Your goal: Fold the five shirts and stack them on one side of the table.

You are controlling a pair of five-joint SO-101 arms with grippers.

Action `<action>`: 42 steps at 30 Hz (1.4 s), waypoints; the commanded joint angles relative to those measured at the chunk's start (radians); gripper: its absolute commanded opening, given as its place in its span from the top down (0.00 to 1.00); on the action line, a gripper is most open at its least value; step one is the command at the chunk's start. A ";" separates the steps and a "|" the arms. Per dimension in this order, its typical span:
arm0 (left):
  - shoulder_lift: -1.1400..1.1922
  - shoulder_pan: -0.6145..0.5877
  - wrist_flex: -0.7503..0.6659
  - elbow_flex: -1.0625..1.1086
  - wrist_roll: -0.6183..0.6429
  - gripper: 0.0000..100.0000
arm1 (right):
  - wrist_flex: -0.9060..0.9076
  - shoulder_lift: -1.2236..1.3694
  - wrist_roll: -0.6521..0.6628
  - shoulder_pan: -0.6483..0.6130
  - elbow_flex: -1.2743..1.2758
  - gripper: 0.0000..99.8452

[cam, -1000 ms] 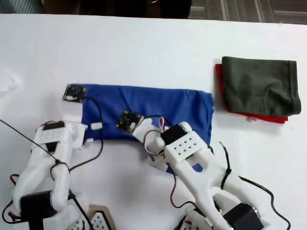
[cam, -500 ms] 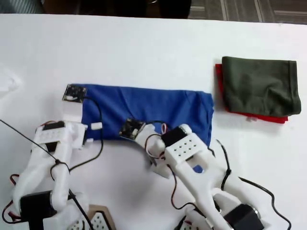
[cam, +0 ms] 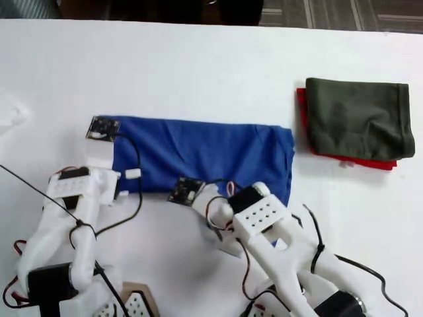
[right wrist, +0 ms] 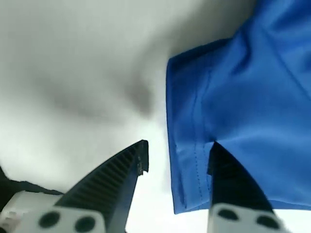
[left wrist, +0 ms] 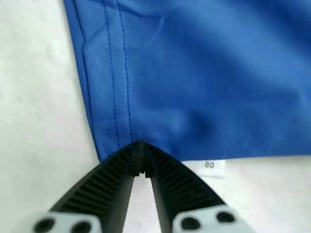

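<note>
A blue shirt (cam: 205, 152), folded into a long band, lies across the middle of the white table (cam: 198, 72). In the left wrist view my left gripper (left wrist: 140, 151) is shut on the blue shirt (left wrist: 204, 82) at its near hem, close to the corner and a small white tag (left wrist: 210, 165). My right gripper (right wrist: 177, 156) stands open at another corner of the blue shirt (right wrist: 243, 111), with the hem between its fingers; one finger (right wrist: 228, 179) lies over the cloth. A folded green shirt (cam: 357, 119) rests on a red shirt (cam: 350, 160) at the right.
Pale crumpled fabric (cam: 10, 112) shows at the table's left edge. The table's far edge (cam: 198, 22) runs along the top, with dark floor behind. Black cables (cam: 135, 198) loop from both arms over the near table.
The right arm has drawn back toward the near edge, its wrist sliding off the blue shirt to the shirt's near hem. The left arm has kept still.
</note>
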 commanded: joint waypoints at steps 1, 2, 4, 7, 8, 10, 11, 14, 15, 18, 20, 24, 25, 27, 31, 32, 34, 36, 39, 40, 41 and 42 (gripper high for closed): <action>-0.015 -0.006 -0.015 0.001 0.009 0.97 | -0.047 -0.036 0.009 -0.004 0.023 0.79; -0.015 -0.006 -0.015 0.001 0.009 0.97 | -0.062 -0.036 0.009 -0.002 0.034 0.79; -0.015 -0.006 -0.015 0.001 0.009 0.97 | -0.093 -0.036 0.009 -0.001 0.060 0.79; -0.015 -0.006 -0.015 0.001 0.009 0.97 | -0.142 -0.035 0.008 0.005 0.092 0.79; -0.015 -0.006 -0.015 0.001 0.009 0.97 | -0.151 -0.028 0.008 0.019 0.095 0.79; -0.015 -0.006 -0.015 0.001 0.009 0.97 | -0.166 0.008 0.008 0.061 0.092 0.79; -0.015 -0.006 -0.015 0.001 0.009 0.97 | -0.177 0.036 0.009 0.085 0.092 0.79; -0.015 -0.006 -0.015 0.001 0.009 0.97 | -0.196 0.130 0.009 0.127 0.092 0.79; -0.015 -0.006 -0.015 0.001 0.009 0.97 | -0.193 0.151 0.009 0.128 0.091 0.79; -0.015 -0.006 -0.015 0.001 0.009 0.97 | -0.179 0.170 0.009 0.128 0.064 0.79; -0.015 -0.006 -0.015 0.001 0.009 0.97 | -0.182 0.166 0.009 0.124 0.064 0.79; -0.015 -0.006 -0.015 0.001 0.009 0.97 | -0.180 0.173 0.009 0.097 0.064 0.82; -0.015 -0.006 -0.015 0.001 0.009 0.97 | -0.179 0.173 0.009 0.093 0.064 0.86; -0.015 -0.006 -0.015 0.001 0.009 0.97 | -0.179 0.174 0.009 0.084 0.064 0.98; -0.015 -0.006 -0.015 0.001 0.009 0.97 | -0.176 0.171 0.009 0.093 0.064 0.98; -0.015 -0.006 -0.015 0.001 0.009 0.97 | -0.176 0.166 0.009 0.093 0.064 0.99; -0.015 -0.006 -0.015 0.001 0.009 0.97 | -0.176 0.166 0.009 0.093 0.058 0.98; -0.015 -0.006 -0.015 0.001 0.009 0.97 | -0.171 0.166 0.009 0.093 0.044 0.98; -0.015 -0.006 -0.015 0.001 0.009 0.97 | -0.117 0.166 0.009 0.093 -0.011 0.98; -0.015 -0.006 -0.015 0.001 0.009 0.97 | -0.093 0.166 0.009 0.093 -0.037 0.98; -0.015 -0.006 -0.015 0.001 0.009 0.97 | -0.070 0.166 0.009 0.093 -0.064 0.98; -0.015 -0.006 -0.015 0.001 0.009 0.97 | -0.045 0.166 0.009 0.093 -0.095 0.98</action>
